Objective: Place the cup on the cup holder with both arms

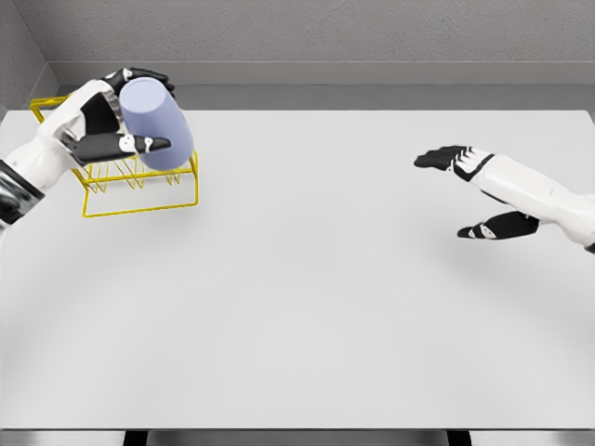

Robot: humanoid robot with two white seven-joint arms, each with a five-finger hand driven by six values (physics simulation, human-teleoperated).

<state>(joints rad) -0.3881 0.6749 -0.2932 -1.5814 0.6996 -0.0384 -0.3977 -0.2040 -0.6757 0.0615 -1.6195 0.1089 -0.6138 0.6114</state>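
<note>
A lavender cup (pixel 158 123) is tilted on its side above the yellow wire cup holder (pixel 139 200) at the table's far left. My left hand (pixel 130 111) is shut on the cup, with its thumb across the front and its fingers over the top. The cup hides part of the holder's pegs. My right hand (pixel 460 190) hovers over the right side of the table with its fingers spread, holding nothing, far from the cup.
The white table (pixel 307 297) stretches wide between the two hands. A grey wall (pixel 325 37) runs behind its far edge. The holder stands close to the table's back left corner.
</note>
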